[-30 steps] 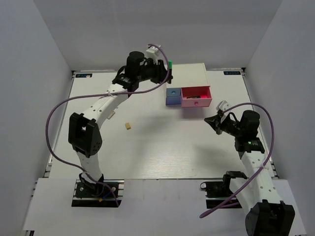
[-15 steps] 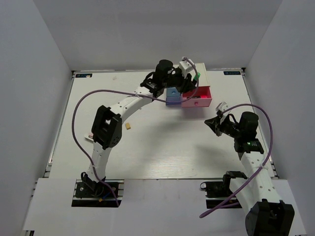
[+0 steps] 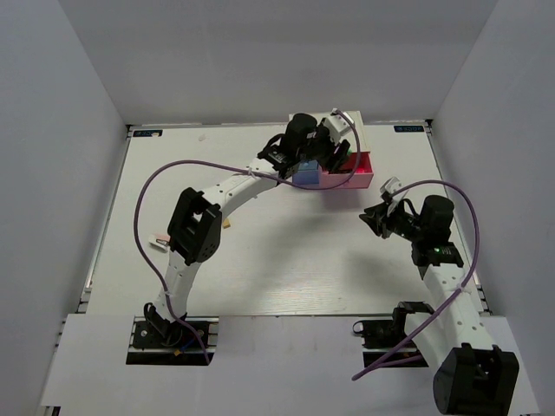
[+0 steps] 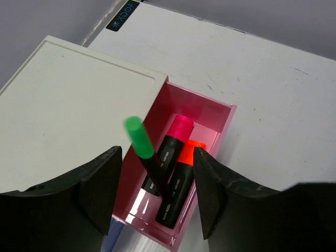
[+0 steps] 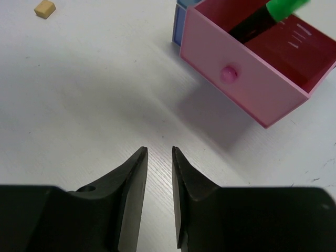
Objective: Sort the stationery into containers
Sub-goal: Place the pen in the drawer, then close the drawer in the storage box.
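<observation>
— How is the left arm (image 3: 230,186) posed?
— It stretches far out from its base and slants over toward the right side. The upper link leans forward and the forearm runs long and nearly flat.
— And the left gripper (image 4: 156,157)?
— It points nearly level with the jaws spread wide. Its fingers (image 4: 100,184) touch nothing.
— What about the right arm (image 3: 442,277)?
— It is folded closer to its base, with the forearm angled up and inward and the wrist turned to the left.
— And the right gripper (image 5: 159,152)?
— It is well above the table and nearly level. Its fingers (image 5: 134,194) are drawn almost together with a thin slit between them, and they hold nothing.
</observation>
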Controlling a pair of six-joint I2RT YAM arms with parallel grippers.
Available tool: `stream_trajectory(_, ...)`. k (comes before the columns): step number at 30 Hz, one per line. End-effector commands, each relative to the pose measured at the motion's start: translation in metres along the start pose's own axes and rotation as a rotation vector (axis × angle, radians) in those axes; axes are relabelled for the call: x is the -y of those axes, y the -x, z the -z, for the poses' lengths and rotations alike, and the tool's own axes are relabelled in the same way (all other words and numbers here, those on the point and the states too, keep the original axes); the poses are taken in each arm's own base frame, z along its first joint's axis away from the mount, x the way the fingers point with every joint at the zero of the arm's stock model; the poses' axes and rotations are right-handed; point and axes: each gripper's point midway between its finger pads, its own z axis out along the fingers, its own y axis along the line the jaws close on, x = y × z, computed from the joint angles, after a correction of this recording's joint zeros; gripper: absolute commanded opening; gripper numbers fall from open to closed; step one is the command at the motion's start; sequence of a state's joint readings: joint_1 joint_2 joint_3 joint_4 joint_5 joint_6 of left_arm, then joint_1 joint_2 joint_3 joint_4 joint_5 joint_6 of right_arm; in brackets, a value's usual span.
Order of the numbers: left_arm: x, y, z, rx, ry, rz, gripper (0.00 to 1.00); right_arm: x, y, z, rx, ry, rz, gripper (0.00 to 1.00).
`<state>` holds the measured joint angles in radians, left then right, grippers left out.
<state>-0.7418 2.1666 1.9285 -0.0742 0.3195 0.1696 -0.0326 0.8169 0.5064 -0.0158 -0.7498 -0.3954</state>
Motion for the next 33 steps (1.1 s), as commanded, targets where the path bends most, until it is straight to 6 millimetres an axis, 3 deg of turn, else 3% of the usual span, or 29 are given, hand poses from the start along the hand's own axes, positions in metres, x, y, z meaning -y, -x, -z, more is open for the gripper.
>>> stream_trajectory(1, -0.009, 0.047, 0.014, 0.093, 0.052, -0.035, 0.67, 0.008, 0.009, -0.004, 0.026, -0.012, 0.022, 0.32)
stream_trajectory(3, -0.01, 0.052, 0.017, 0.1, 0.062, -0.028, 0.71, 0.01, 0.006, -0.006, 0.018, -0.008, 0.013, 0.32)
stream_trajectory(5, -0.008, 0.07, 0.028, 0.133, 0.065, -0.011, 0.73, 0.013, 0.007, -0.009, 0.017, -0.008, 0.008, 0.32)
stream_trajectory(7, -0.008, 0.073, 0.037, 0.134, 0.082, 0.03, 0.78, 0.015, 0.006, -0.015, 0.015, 0.011, 0.0, 0.32)
stream_trajectory(8, -0.004, 0.065, 0.04, 0.122, 0.079, 0.061, 0.86, 0.016, 0.002, -0.02, 0.003, 0.029, -0.019, 0.28)
stream_trajectory(9, -0.007, 0.084, 0.059, 0.164, 0.092, 0.112, 0.97, 0.022, 0.012, -0.022, 0.014, 0.028, -0.008, 0.26)
stream_trajectory(10, -0.01, 0.082, 0.069, 0.16, 0.101, 0.15, 0.99, 0.023, 0.008, -0.027, 0.006, 0.049, -0.026, 0.23)
stream_trajectory(11, -0.006, 0.062, 0.075, 0.128, 0.115, 0.197, 0.99, 0.026, 0.001, -0.033, -0.014, 0.061, -0.05, 0.16)
stream_trajectory(12, -0.008, 0.084, 0.1, 0.176, 0.161, 0.229, 0.99, 0.034, 0.013, -0.036, 0.0, 0.06, -0.032, 0.13)
stream_trajectory(13, -0.012, 0.08, 0.113, 0.174, 0.192, 0.248, 0.99, 0.037, 0.0, -0.045, -0.034, 0.081, -0.075, 0.1)
stream_trajectory(14, -0.012, 0.052, 0.121, 0.127, 0.242, 0.281, 0.99, 0.043, 0.008, -0.047, -0.026, 0.083, -0.052, 0.06)
stream_trajectory(15, -0.01, 0.048, 0.133, 0.127, 0.266, 0.32, 0.99, 0.048, 0.014, -0.05, -0.018, 0.085, -0.035, 0.06)
stream_trajectory(16, -0.009, 0.063, 0.16, 0.169, 0.298, 0.334, 0.99, 0.051, 0.012, -0.055, -0.024, 0.095, -0.042, 0.06)
stream_trajectory(17, -0.005, 0.03, 0.169, 0.116, 0.332, 0.373, 0.99, 0.054, 0.009, -0.06, -0.028, 0.099, -0.042, 0.06)
stream_trajectory(20, -0.003, -0.001, 0.213, 0.119, 0.464, 0.492, 0.99, 0.067, 0.004, -0.072, -0.05, 0.097, -0.031, 0.04)
stream_trajectory(21, -0.004, -0.012, 0.224, 0.119, 0.499, 0.566, 0.99, 0.077, 0.011, -0.075, -0.05, 0.074, -0.014, 0.04)
stream_trajectory(22, 0.001, -0.04, 0.232, 0.08, 0.533, 0.615, 0.99, 0.08, 0.004, -0.078, -0.068, 0.074, -0.032, 0.03)
stream_trajectory(23, -0.001, -0.042, 0.25, 0.105, 0.59, 0.657, 0.99, 0.085, -0.004, -0.081, -0.094, 0.055, -0.046, 0.03)
stream_trajectory(24, 0.004, -0.063, 0.256, 0.094, 0.624, 0.748, 0.99, 0.091, -0.002, -0.085, -0.096, 0.048, -0.044, 0.03)
stream_trajectory(26, -0.002, -0.078, 0.273, 0.117, 0.709, 0.829, 0.99, 0.097, -0.005, -0.088, -0.108, 0.029, -0.044, 0.03)
stream_trajectory(27, 0.002, -0.096, 0.279, 0.103, 0.737, 0.87, 0.99, 0.1, -0.007, -0.091, -0.113, 0.019, -0.046, 0.03)
stream_trajectory(28, -0.001, -0.095, 0.291, 0.155, 0.776, 0.945, 0.99, 0.103, -0.007, -0.092, -0.113, 0.012, -0.041, 0.03)
stream_trajectory(30, 0.004, -0.112, 0.299, 0.158, 0.804, 1.005, 0.99, 0.109, -0.014, -0.097, -0.134, -0.011, -0.047, 0.03)
stream_trajectory(33, 0.009, -0.116, 0.308, 0.183, 0.817, 1.078, 0.99, 0.12, -0.013, -0.101, -0.142, -0.047, -0.049, 0.03)
